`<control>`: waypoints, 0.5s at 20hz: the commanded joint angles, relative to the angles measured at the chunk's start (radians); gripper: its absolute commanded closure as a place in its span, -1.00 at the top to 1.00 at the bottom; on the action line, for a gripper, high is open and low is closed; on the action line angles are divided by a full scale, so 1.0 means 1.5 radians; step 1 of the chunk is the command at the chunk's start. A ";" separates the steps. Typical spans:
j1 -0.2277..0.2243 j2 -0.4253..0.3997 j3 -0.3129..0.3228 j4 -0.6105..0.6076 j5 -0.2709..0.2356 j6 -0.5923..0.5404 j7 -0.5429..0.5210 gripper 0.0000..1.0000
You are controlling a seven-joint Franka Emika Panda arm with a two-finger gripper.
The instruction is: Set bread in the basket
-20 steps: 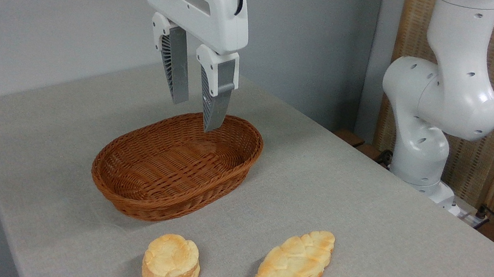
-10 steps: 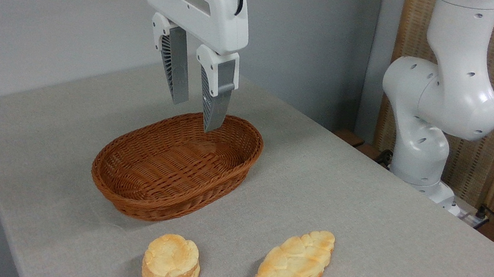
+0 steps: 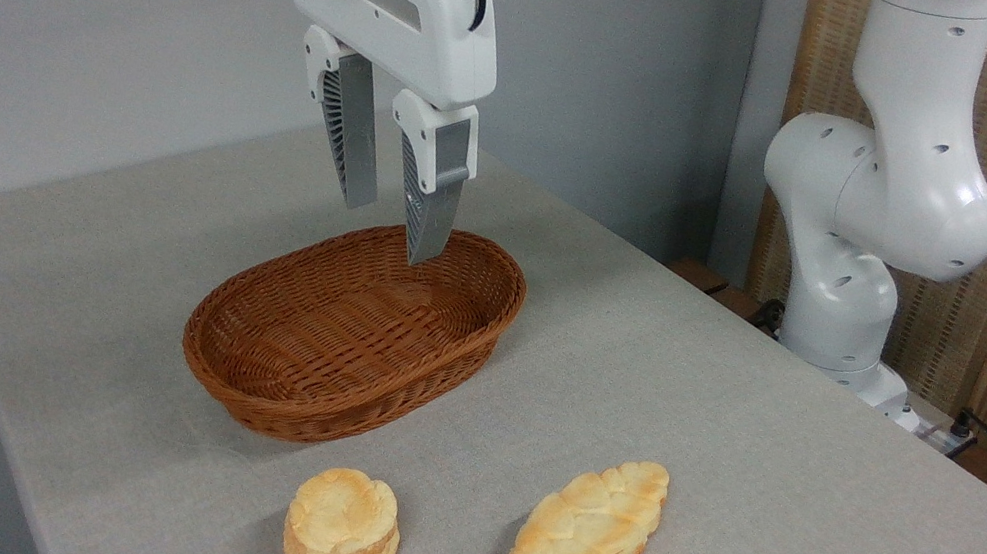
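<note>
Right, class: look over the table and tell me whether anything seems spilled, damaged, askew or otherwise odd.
Nothing stands out. The basket sits upright and empty on the table. The bread and the round bun lie whole on the cloth in front of it, apart from each other. The tool hangs open above the basket, holding nothing.

A: Where's the gripper point(image 3: 387, 230)?
B: Above the wicker basket's point(image 3: 261, 383) far end, fingers apart, nothing between them.
A: And the braided bread point(image 3: 582, 532)?
B: On the grey table point(image 3: 730, 431), right of the round bun point(image 3: 342, 528), possibly slightly nearer the arm's base point(image 3: 843, 308).
</note>
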 commanded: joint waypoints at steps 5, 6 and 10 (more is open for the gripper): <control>0.000 0.002 0.008 0.009 -0.014 -0.003 0.011 1.00; 0.000 0.001 0.008 0.007 -0.014 -0.004 0.010 1.00; -0.002 0.000 0.008 0.005 -0.015 -0.005 0.005 1.00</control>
